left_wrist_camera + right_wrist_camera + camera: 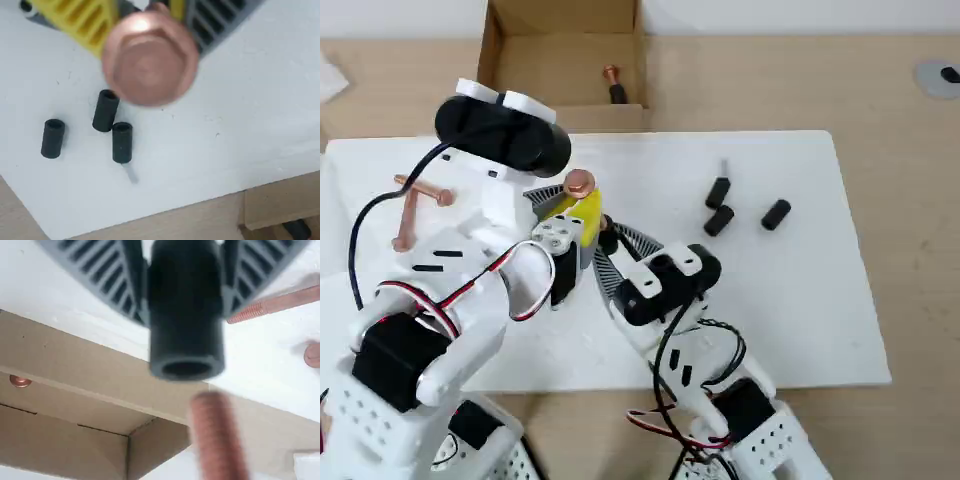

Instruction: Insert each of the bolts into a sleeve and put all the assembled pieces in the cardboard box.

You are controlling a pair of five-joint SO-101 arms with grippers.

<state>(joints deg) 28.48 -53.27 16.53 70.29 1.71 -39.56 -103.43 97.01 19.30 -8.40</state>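
My left gripper (582, 207) (148, 14), with one yellow finger, is shut on a copper bolt (580, 183) (150, 60) whose head faces the camera. My right gripper (608, 241) (186, 270) is shut on a black sleeve (186, 330), held over the white board near the cardboard box (562, 62) (75, 390). The bolt's threaded end (217, 437) hangs just short of the sleeve's open mouth, a little to one side. One assembled piece (613, 85) lies in the box. Three loose sleeves (719, 220) (105, 110) lie on the board.
Two spare copper bolts (418, 195) (280, 302) lie on the white board (800, 300) beside the left arm. The loose sleeves sit in a cluster toward the board's right half. A grey disc (937, 77) rests on the wooden table at the far right.
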